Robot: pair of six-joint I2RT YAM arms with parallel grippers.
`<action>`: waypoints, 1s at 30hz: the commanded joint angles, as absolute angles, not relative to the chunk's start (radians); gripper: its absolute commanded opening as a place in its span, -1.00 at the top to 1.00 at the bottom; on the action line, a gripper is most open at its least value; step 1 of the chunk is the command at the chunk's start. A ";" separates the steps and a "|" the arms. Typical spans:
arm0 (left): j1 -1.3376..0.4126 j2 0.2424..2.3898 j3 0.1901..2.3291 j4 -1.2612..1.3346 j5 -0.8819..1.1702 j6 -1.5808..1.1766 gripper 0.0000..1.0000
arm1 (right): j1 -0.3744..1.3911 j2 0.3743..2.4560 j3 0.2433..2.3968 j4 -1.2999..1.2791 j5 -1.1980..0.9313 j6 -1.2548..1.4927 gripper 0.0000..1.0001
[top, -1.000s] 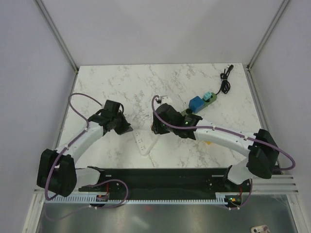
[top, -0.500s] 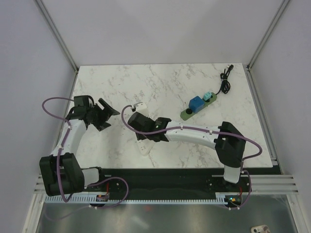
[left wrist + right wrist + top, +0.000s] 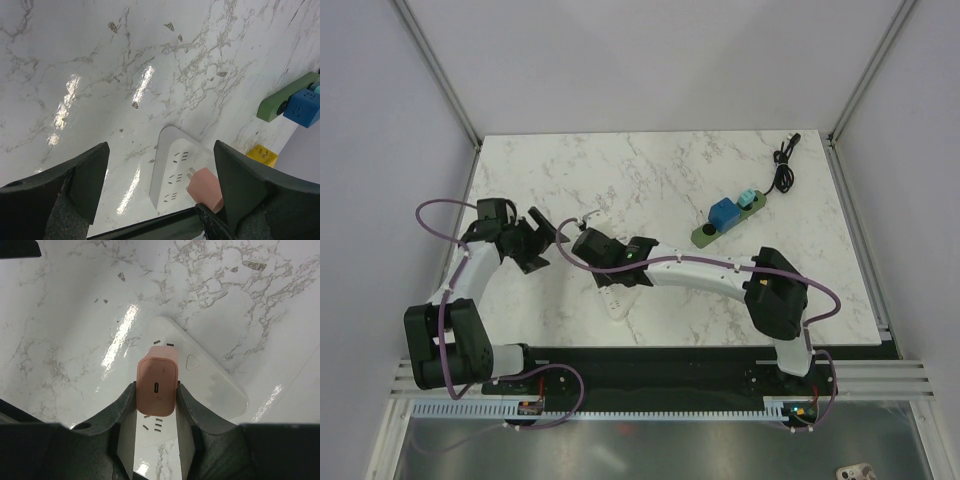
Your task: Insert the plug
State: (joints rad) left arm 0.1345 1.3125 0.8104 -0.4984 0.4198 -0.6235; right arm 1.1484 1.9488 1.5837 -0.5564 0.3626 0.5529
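A pink plug (image 3: 157, 385) sits between the fingers of my right gripper (image 3: 156, 388), which is shut on it. The plug hangs over the white power strip (image 3: 210, 375) lying flat on the marble table. In the left wrist view the plug (image 3: 206, 189) has bare metal prongs pointing at the middle sockets of the strip (image 3: 172, 170), close to its face. From above, the right gripper (image 3: 610, 272) covers the middle of the strip (image 3: 618, 303). My left gripper (image 3: 546, 244) stands open and empty, left of the strip (image 3: 160, 148).
A green base carrying a blue block and a teal block (image 3: 725, 217) lies at the right back, with a black cable (image 3: 783, 165) beyond it. A small yellow piece (image 3: 262, 155) lies near the strip. Grey walls enclose the table.
My left gripper has opened and drawn back to the left, away from the strip. The right arm has swung left, carrying the plug over the strip.
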 commanded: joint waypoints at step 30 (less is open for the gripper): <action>0.161 1.316 0.795 -0.488 0.391 -0.612 -0.83 | 1.083 2.102 1.850 -0.759 0.244 0.442 1.00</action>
